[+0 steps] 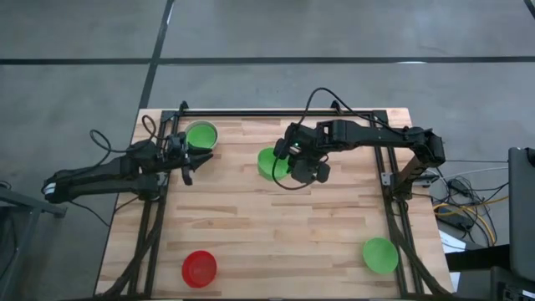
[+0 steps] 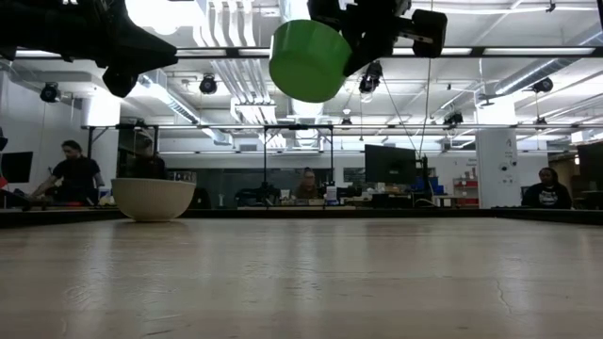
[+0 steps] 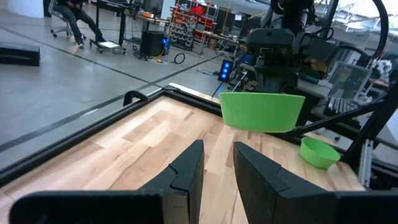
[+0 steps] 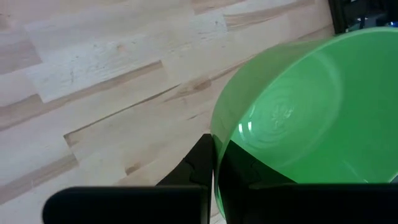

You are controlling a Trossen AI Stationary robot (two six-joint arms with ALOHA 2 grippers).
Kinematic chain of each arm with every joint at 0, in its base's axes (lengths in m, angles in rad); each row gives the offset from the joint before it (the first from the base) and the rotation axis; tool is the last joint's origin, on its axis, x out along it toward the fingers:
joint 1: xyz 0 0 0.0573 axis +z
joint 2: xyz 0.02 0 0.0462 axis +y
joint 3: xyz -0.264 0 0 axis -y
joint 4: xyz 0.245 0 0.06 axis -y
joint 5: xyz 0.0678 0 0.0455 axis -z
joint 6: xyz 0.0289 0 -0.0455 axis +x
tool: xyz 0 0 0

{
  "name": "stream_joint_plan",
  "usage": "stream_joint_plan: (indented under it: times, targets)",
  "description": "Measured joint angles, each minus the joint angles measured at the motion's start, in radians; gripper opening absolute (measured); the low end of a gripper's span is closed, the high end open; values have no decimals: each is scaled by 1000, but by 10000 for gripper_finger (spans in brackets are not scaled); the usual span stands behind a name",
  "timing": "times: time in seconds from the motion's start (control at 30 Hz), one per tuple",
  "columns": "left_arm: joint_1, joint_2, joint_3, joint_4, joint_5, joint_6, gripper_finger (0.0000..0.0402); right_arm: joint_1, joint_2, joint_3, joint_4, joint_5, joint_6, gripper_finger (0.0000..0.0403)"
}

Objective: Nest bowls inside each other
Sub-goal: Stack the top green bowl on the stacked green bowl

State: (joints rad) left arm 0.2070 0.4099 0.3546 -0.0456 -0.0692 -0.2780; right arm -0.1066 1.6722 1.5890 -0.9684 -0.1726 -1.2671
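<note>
1. The right gripper is closed on the rim of a green bowl and holds it in the air above the middle of the bench; in the right wrist view the rim sits pinched between the two dark fingers.
2. The held bowl is tilted: in the low view its opening leans up toward the gripper and its base points down and away from it. Being round, it has no long axis of its own.
3. The left gripper hangs over the far left part of the bench, its fingers partly apart with nothing between them.
4. Just beyond the left gripper a second green bowl sits upright, mouth up. In the low view a whitish bowl stands there, so the green one seems nested in it.
5. A red bowl lies mouth up at the near edge, well apart from both grippers.
6. A third green bowl rests near the right near corner, well apart from the right gripper.
</note>
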Motion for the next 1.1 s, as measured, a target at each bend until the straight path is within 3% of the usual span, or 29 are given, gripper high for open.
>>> stream_joint_plan:
  times: [0.47, 0.63, 0.87, 1.0, 1.1]
  targets:
    - [0, 29, 0, -7, -11, -25, 92, 0, 3, -2, 18, 24, 61, 8]
    - [0, 50, 0, -9, -18, -173, 92, 0, 33, -2, 23, 29, 64, 8]
    - [0, 81, 0, -27, 142, -283, 92, 5, 69, -1, 16, 75, 51, 8]
    - [0, 92, 0, 16, 168, -327, 92, 4, 63, 1, 17, 90, 37, 8]
    - [2, 100, 0, 127, 169, -462, 92, 11, 63, 3, 16, 91, 41, 8]
